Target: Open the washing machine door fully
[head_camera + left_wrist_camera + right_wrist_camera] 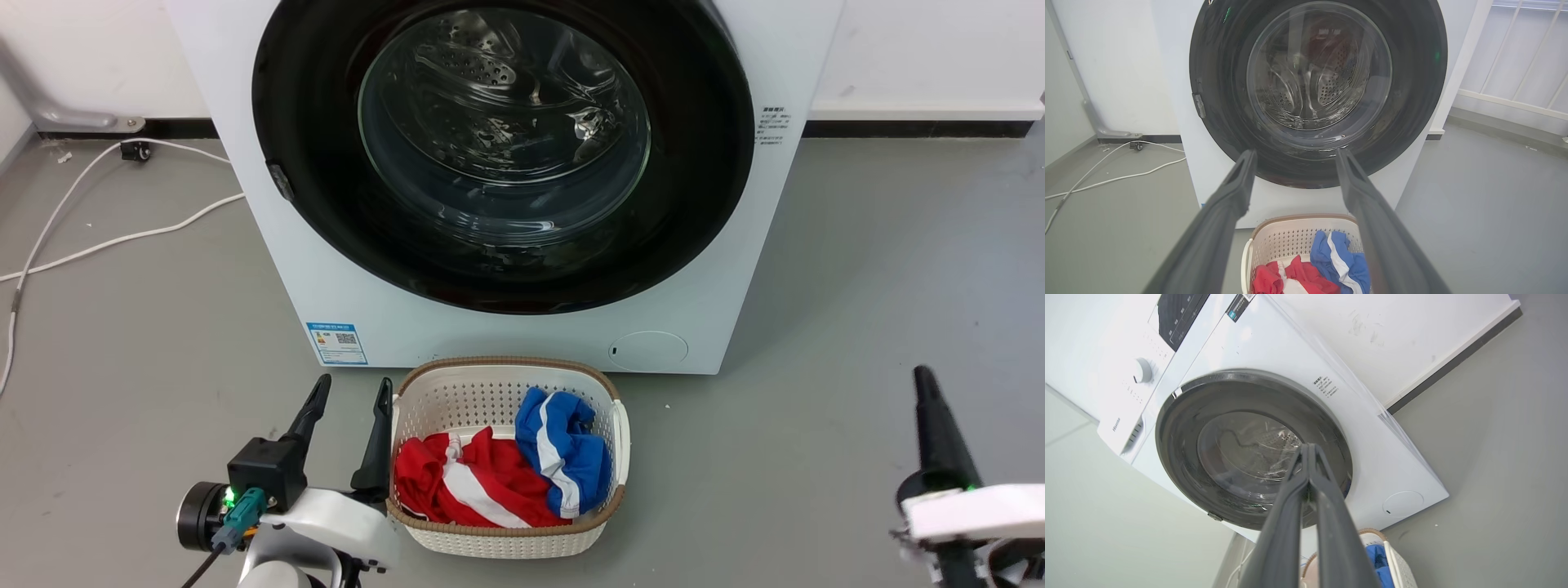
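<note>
So, nothing's really started yet. The washing machine door point(326, 204) sits shut and flush against the front of the washing machine point(261, 278), with the glass bowl facing the robot and the drum visible through it. Neither arm touches it.

The left gripper point(353, 382) hangs low at the left, just beside the laundry basket point(618, 425). Its two fingers are spread wide with nothing between them. Its wrist camera looks straight at the lower half of the door. The right gripper point(924, 377) is low at the right, well apart from the machine, with its fingers pressed together and holding nothing.

My read is that this is the approach step, with the door not yet unlatched. There's a small grey tab point(282, 181) on the door's left rim. I'd guess that's the pull point, but I can't tell for sure. If it is, the left arm is the closer one.

The next move calls for lifting up past the basket, getting a fingertip behind that edge, popping it loose, then swinging the door out wide. The basket sits right in front of the machine, so mind it on the way.
</note>
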{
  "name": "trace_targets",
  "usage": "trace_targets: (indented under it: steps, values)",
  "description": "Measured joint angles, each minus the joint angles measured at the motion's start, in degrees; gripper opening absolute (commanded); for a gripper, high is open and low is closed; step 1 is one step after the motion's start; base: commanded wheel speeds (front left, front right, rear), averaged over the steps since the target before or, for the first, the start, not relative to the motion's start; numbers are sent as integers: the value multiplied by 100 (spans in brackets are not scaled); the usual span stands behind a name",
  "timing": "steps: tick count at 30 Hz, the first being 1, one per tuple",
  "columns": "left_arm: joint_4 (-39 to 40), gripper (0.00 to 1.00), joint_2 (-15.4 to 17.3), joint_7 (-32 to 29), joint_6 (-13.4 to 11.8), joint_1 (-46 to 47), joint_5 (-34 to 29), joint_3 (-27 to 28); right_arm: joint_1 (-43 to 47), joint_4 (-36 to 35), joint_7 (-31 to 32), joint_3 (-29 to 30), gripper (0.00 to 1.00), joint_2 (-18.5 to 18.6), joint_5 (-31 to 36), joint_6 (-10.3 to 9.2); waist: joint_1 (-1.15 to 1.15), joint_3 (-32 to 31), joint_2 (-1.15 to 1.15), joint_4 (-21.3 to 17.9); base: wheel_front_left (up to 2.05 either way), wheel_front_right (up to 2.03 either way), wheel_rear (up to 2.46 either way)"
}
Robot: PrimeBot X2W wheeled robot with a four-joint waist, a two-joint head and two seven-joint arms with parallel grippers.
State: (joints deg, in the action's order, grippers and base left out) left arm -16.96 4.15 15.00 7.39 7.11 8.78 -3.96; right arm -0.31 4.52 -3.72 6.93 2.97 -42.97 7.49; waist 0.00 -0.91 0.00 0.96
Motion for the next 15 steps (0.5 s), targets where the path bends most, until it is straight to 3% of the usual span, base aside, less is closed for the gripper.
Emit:
trace_targets:
  steps: [1,3,6,15]
  values:
    - [31,100,-19,1,0,0,3,19,-129,26,32,147,0,-1,-769,0,0,6,0,-3,0,0,0]
    - [64,100,-32,7,0,1,2,25,-312,49,107,319,0,-2,-1633,0,0,24,0,-8,0,0,0]
    - [113,100,-44,7,1,19,-2,37,-622,129,289,698,0,-2,-2412,0,0,68,0,-16,0,0,0]
    - [492,100,-76,7,2,269,-55,52,-2056,800,744,1679,0,512,-2797,0,0,521,0,28,0,0,0]
